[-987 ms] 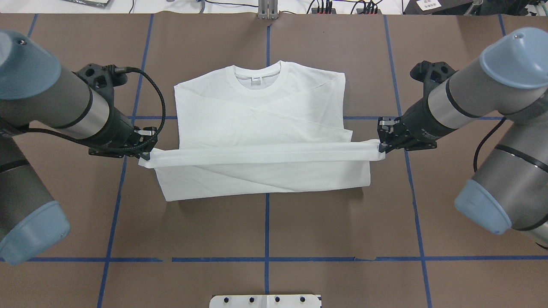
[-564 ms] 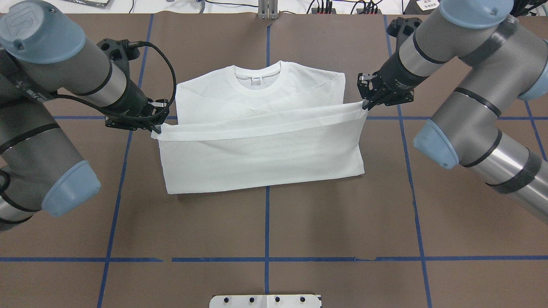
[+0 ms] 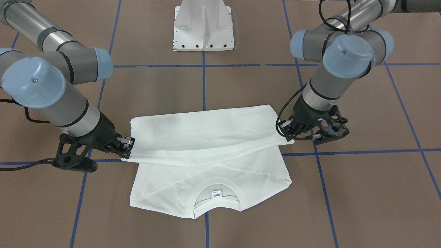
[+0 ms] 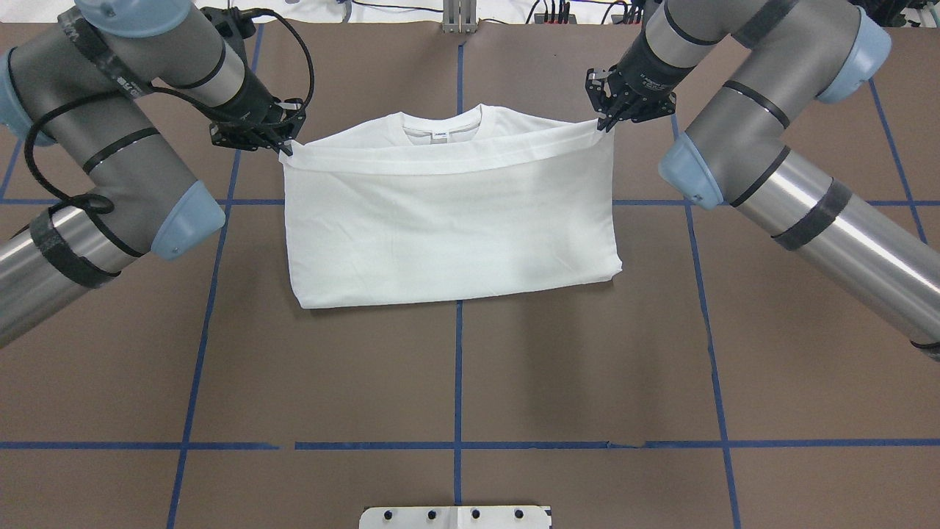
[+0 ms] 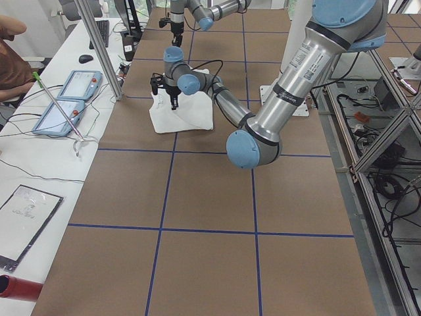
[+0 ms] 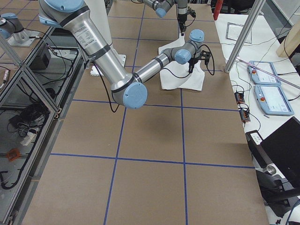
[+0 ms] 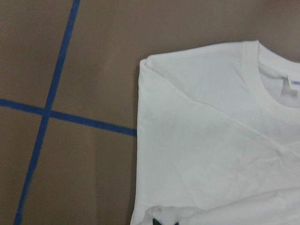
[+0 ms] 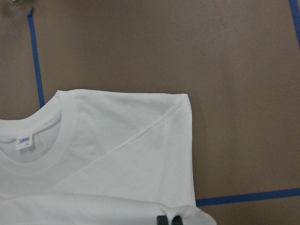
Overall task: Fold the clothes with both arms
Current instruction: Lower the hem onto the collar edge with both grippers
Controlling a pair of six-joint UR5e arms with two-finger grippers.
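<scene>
While one white T-shirt (image 4: 448,228) lies doubled toward 12 o'clock on the table (image 4: 455,382), its raised hem spans two clamps. Left gripper (image 4: 285,149) pinched tight on the 10 o'clock corner, right gripper (image 4: 604,125) likewise at 2 o'clock. One collar (image 3: 216,182), one neck label (image 3: 216,195) showing.

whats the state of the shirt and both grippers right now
T-shirt: doubled over, lower half brought up toward the neck, hem corners held raised and not laid down.
collar: uncovered, just beyond the held hem.
left gripper: shut on one hem corner of the T-shirt.
right gripper: shut on the other hem corner.
</scene>
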